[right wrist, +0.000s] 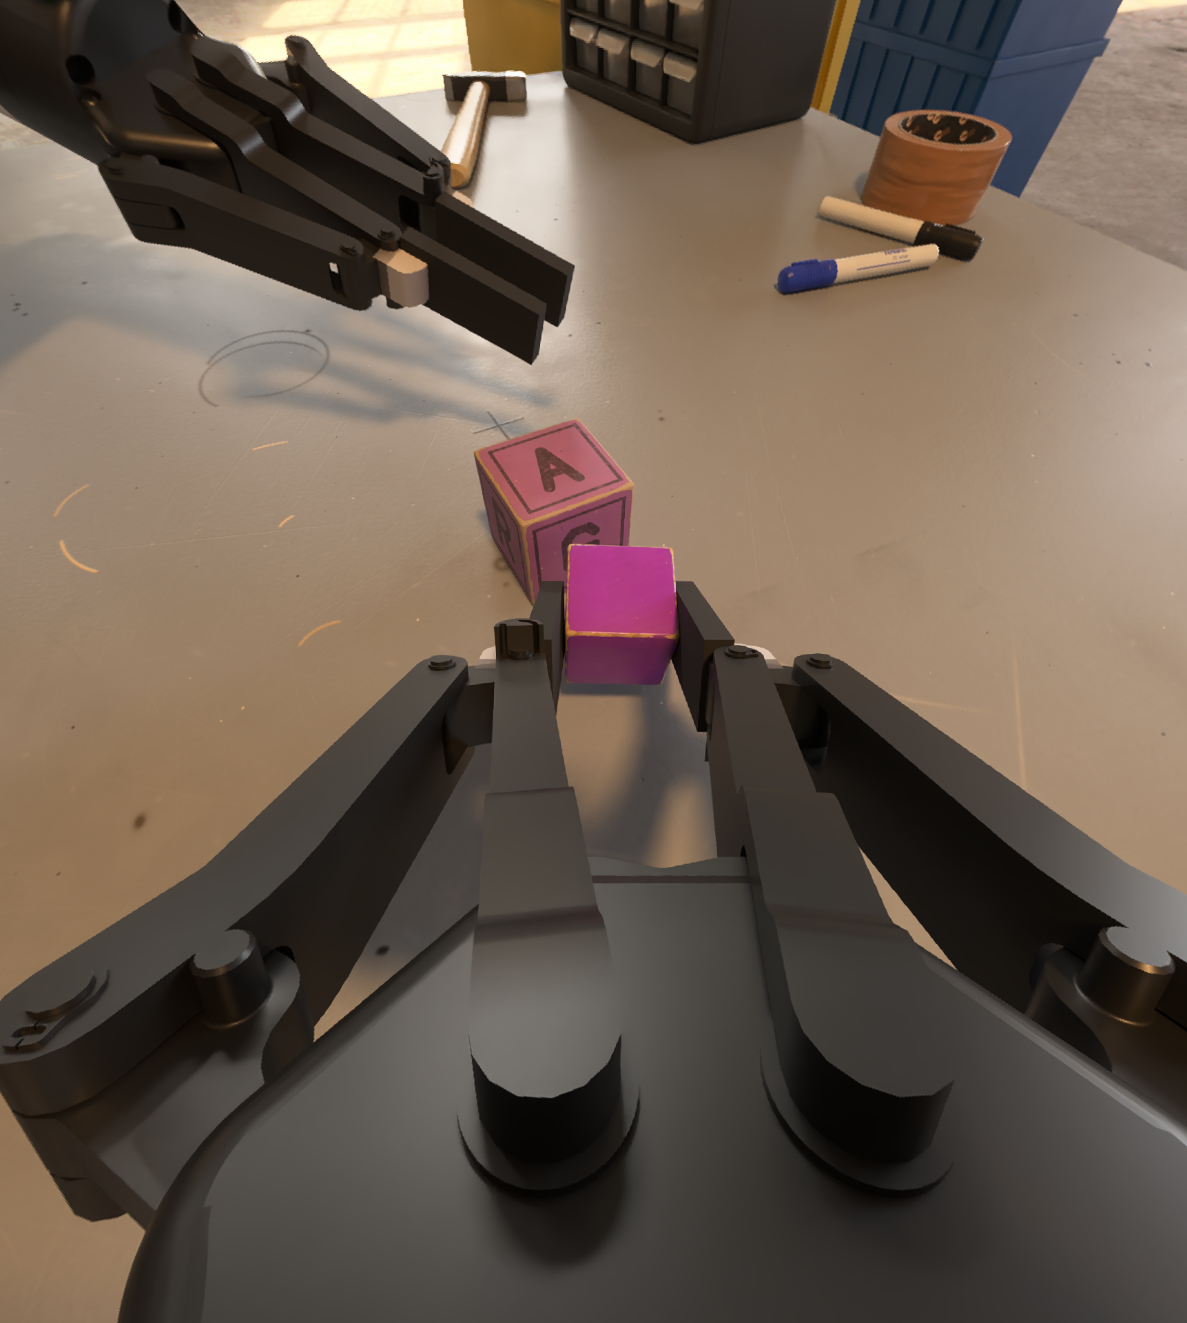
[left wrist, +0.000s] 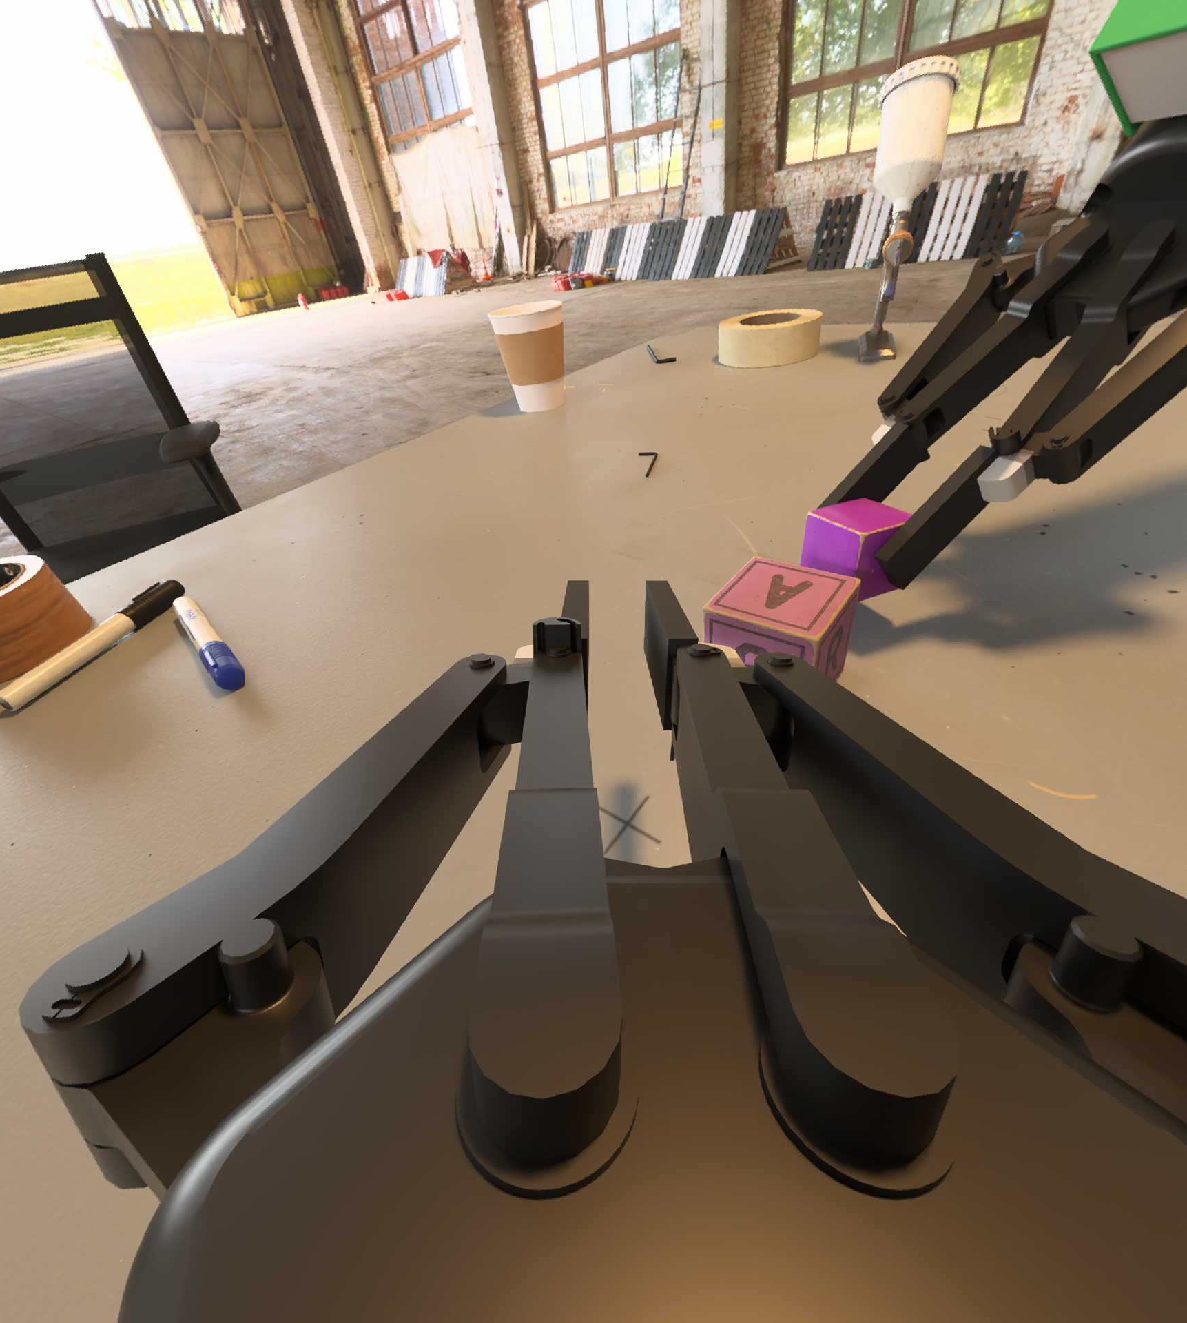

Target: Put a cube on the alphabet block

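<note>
Between the right gripper [right wrist: 620, 630] jaws sits the purple cube [right wrist: 620, 608], squeezed tight, just above the tabletop [right wrist: 862, 501]. Ahead, close to it, stands the pink alphabet block [right wrist: 551, 494]. Left gripper [left wrist: 617, 616] jaws are nearly closed, holding nothing.

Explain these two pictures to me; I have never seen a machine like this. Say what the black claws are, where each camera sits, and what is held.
The claws are two-finger grippers on two robot arms, each with a camera at its wrist looking along its fingers. The left wrist view shows the left gripper, nearly closed and empty. The right wrist view shows the right gripper clamping a purple cube beside the pink alphabet block on the grey table. Nearby lie two markers, brown tape and a paper cup.
</note>
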`<state>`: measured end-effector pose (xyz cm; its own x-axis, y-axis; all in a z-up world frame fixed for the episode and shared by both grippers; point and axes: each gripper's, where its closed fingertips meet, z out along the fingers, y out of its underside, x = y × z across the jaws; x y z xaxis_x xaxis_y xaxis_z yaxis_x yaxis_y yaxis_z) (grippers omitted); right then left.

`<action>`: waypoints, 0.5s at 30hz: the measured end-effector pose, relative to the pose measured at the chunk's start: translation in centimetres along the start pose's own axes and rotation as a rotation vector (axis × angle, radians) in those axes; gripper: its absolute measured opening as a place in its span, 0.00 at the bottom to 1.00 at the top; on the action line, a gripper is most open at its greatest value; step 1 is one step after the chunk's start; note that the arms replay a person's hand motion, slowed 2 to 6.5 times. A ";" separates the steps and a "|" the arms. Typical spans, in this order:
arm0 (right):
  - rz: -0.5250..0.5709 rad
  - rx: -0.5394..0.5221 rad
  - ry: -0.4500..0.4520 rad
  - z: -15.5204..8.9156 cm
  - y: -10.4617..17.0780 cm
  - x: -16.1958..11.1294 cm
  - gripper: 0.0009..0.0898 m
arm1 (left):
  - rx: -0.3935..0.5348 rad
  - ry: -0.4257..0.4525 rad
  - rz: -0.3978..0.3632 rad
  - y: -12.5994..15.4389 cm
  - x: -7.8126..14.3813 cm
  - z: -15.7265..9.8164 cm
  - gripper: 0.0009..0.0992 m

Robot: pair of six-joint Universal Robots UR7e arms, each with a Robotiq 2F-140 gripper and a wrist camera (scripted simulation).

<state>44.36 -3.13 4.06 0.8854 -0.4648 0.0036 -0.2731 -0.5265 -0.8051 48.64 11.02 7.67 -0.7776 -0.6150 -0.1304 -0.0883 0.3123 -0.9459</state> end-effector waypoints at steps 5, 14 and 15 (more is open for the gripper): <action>-0.023 0.010 -0.038 -0.6 -0.9 0.0 0.44 | 0.002 0.008 0.000 0.0 0.1 0.0 0.21; -0.066 0.023 -0.159 -1.5 -3.0 -0.8 0.44 | 0.014 0.018 -0.015 -0.1 0.0 -0.2 0.21; -0.074 0.020 -0.174 -1.5 -3.2 -0.9 0.44 | 0.015 0.019 -0.016 -0.2 0.0 -0.2 0.21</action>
<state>43.90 -2.13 7.55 0.9549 -0.2945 -0.0380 -0.1990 -0.5393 -0.8183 48.53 11.11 7.87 -0.7876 -0.6064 -0.1095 -0.0920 0.2914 -0.9522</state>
